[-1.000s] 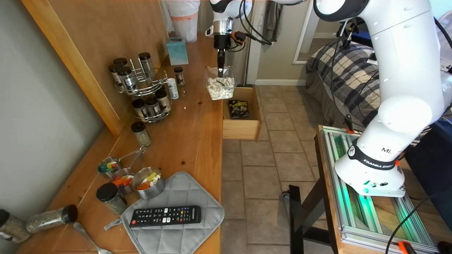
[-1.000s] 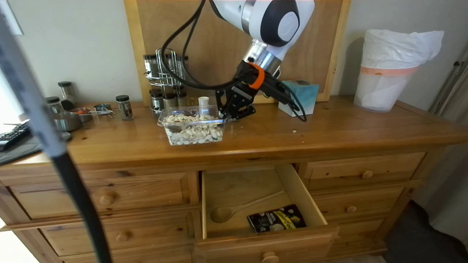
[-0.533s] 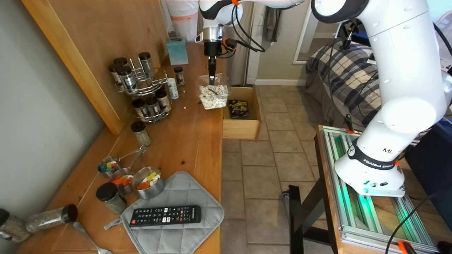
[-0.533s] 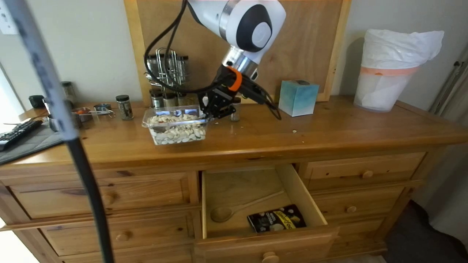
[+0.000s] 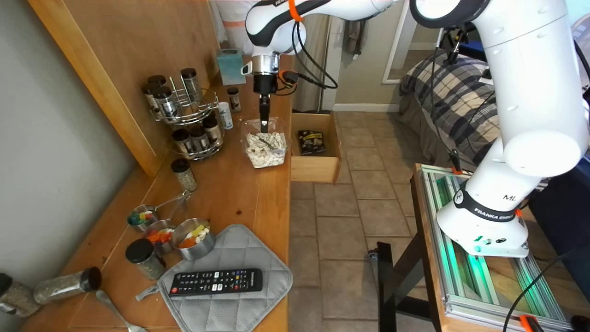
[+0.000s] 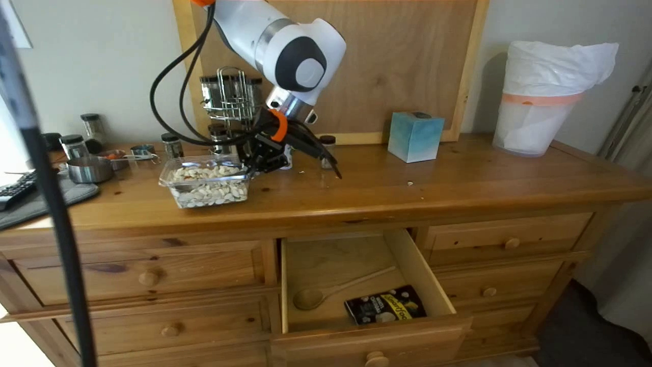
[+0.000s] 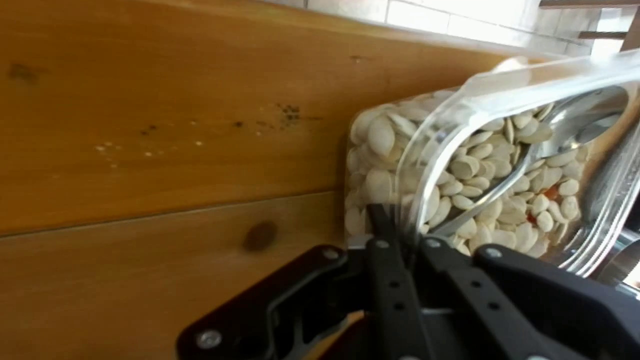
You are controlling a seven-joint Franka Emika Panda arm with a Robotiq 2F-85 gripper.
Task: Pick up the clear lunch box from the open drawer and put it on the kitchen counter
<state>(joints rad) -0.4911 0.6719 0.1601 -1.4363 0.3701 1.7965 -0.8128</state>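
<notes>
The clear lunch box (image 5: 266, 152), filled with pale seeds, is over the kitchen counter (image 5: 230, 193) near its front edge. It also shows in an exterior view (image 6: 211, 194) and in the wrist view (image 7: 372, 185), where a metal spoon (image 7: 507, 177) lies inside it. My gripper (image 5: 264, 127) is shut on the box's near rim, one finger on each side of the wall, as the wrist view (image 7: 406, 237) shows. I cannot tell whether the box's bottom touches the counter. The open drawer (image 6: 326, 346) is below and holds no lunch box.
A wooden spoon (image 6: 310, 298) and a black snack bag (image 6: 385, 306) lie in the drawer. A wire spice rack (image 5: 189, 117) with jars stands by the back panel. Measuring cups (image 5: 193, 240), a grey pot holder (image 5: 230, 304) with a remote (image 5: 215, 282) and a tissue box (image 6: 416, 136) stand along the counter.
My gripper has carried the lunch box along the counter, away from above the drawer toward the measuring cups and pot holder. It also appears lower now.
</notes>
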